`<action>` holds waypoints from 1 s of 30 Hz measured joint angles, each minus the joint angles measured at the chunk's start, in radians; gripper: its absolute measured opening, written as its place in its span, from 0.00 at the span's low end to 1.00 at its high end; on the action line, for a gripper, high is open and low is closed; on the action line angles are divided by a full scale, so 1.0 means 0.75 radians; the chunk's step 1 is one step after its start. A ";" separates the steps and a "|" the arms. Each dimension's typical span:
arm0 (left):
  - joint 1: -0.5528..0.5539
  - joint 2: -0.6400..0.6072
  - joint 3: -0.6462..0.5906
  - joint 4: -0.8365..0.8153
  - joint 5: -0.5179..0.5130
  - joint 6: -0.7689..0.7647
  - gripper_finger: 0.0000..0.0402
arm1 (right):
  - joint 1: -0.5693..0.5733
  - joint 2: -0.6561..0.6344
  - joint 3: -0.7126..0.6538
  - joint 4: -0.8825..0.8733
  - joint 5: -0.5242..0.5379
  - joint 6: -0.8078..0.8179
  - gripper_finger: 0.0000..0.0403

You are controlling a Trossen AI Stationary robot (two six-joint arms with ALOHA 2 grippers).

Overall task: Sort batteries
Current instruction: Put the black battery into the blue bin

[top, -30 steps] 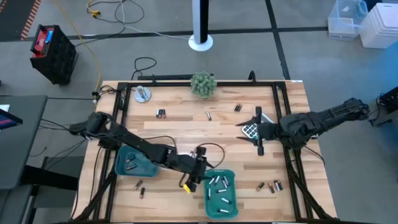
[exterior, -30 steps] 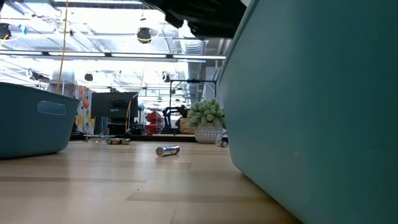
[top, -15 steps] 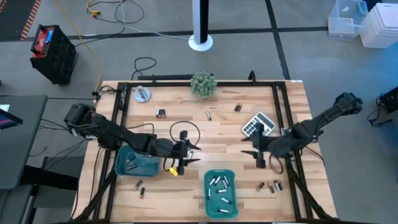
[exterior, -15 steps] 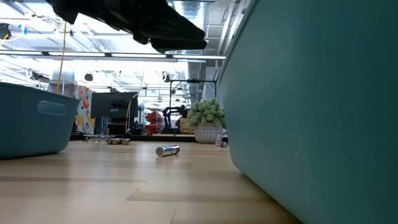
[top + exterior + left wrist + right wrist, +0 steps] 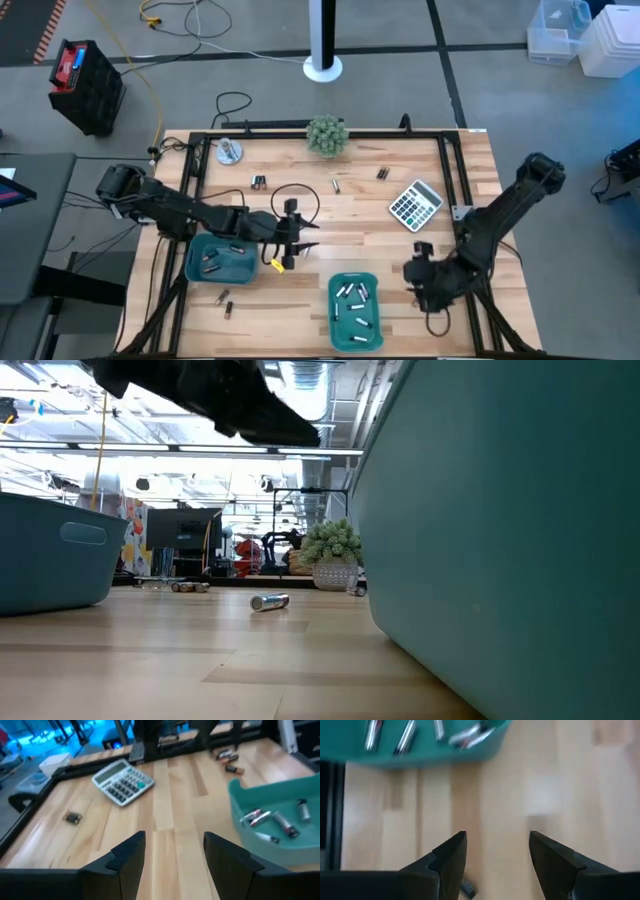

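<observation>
Silvery batteries (image 5: 352, 303) lie in the near teal tray (image 5: 336, 335). Dark ones (image 5: 209, 262) lie in the left teal tray (image 5: 190, 270). Loose batteries rest on the wood at the far side (image 5: 258, 182) (image 5: 336, 185) (image 5: 382, 173) and by the near left corner (image 5: 225, 303). My left gripper (image 5: 308, 236) hangs open over the table's middle, between the trays; its wrist view (image 5: 175, 840) shows bare wood between the fingers. My right gripper (image 5: 412, 272) is open, just right of the near tray; in its wrist view (image 5: 497, 840) a dark battery end (image 5: 466, 890) shows below.
A grey calculator (image 5: 415, 203) lies right of centre and a small potted plant (image 5: 327, 133) stands at the far edge. A round silvery object (image 5: 230, 152) sits in the far left corner. A black frame (image 5: 300, 130) borders the table. One battery (image 5: 269, 601) lies mid-table in the low view.
My left gripper has drawn back from above the near tray toward the table's left and far side, ending over the middle. My right gripper has swung from beside the calculator toward the near edge, stopping low beside the near tray. No battery has visibly moved.
</observation>
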 joint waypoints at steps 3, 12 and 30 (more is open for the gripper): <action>0.006 -0.003 0.000 -0.012 -0.001 -0.002 0.49 | 0.089 0.052 0.001 -0.001 -0.016 0.112 0.58; 0.006 -0.003 0.000 -0.014 0.000 -0.012 0.49 | 0.254 0.249 0.001 -0.015 -0.042 0.263 0.58; 0.006 -0.003 0.001 -0.019 0.000 -0.030 0.49 | 0.219 0.488 0.068 -0.005 -0.115 0.138 0.49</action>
